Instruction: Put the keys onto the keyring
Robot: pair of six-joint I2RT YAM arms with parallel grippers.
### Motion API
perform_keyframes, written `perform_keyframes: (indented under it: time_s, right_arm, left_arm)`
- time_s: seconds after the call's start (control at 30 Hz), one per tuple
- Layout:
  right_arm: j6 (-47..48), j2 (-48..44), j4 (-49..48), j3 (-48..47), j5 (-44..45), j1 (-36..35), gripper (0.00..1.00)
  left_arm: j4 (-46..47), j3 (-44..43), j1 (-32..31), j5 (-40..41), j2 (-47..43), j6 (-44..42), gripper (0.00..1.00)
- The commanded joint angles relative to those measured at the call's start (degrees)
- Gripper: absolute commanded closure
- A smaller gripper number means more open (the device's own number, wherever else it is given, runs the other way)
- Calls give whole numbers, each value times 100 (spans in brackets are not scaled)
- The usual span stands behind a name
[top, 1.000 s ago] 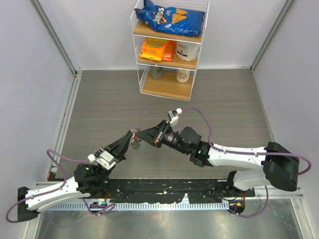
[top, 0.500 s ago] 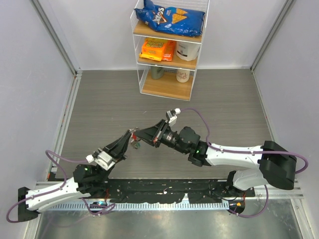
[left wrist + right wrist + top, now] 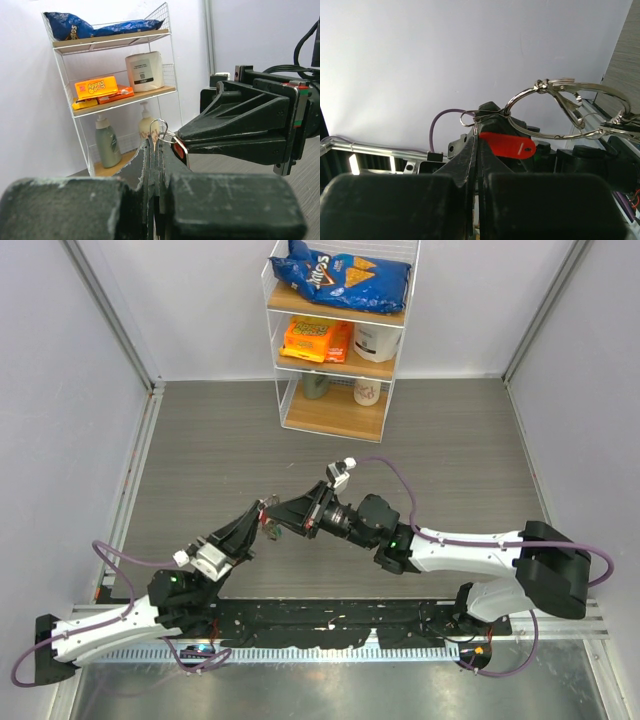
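Observation:
My two grippers meet tip to tip above the middle of the floor. My left gripper [image 3: 261, 511] is shut on the keyring [image 3: 159, 127], a thin silver wire loop standing up out of its tips. My right gripper [image 3: 275, 518] is shut on a small wire loop [image 3: 469, 118] joined to the red-headed key [image 3: 508, 145], which lies just right of its tips. In the right wrist view a larger silver ring [image 3: 560, 85] with a clasp hangs from the same spot, in front of the left gripper. The red head [image 3: 181, 150] touches the left fingers. A green key head shows below the gripper tips; the blue key is out of view.
A white wire shelf [image 3: 338, 340] stands at the back wall with a blue chip bag [image 3: 340, 272], orange packets [image 3: 315, 338], a white roll and bottles. Grey walls close in left and right. The arms' base rail [image 3: 330, 625] runs along the near edge.
The right gripper, still joined to the left one at the tips, has drifted slightly left. The right arm has stretched further left. Neither grip has changed.

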State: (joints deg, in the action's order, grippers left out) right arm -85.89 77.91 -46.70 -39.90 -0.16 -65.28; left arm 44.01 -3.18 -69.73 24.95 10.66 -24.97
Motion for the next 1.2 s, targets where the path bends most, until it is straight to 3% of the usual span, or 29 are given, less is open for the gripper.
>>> perform_keyframes:
  time_s: [0.0, 0.63, 0.87, 1.0, 1.17]
  right_arm:
    - [63, -144, -402, -352, -124, -55, 94]
    - [468, -768, 3, -229, 175, -64, 94]
    - [871, -1128, 581, -97, 157, 15, 94]
    - [1371, -1576, 1074, 34, 280, 67, 77]
    - [2127, -2165, 2380, 44, 289, 199, 64]
  left_arm:
    - [328, -51, -23, -43, 112, -87, 100]
    - [108, -25, -14, -324, -98, 124, 100]
    - [-15, -51, -14, -342, -169, 159, 100]
    - [-33, -60, -14, -351, -125, 177, 100]
    - [-85, -77, -23, -342, -134, 203, 100]
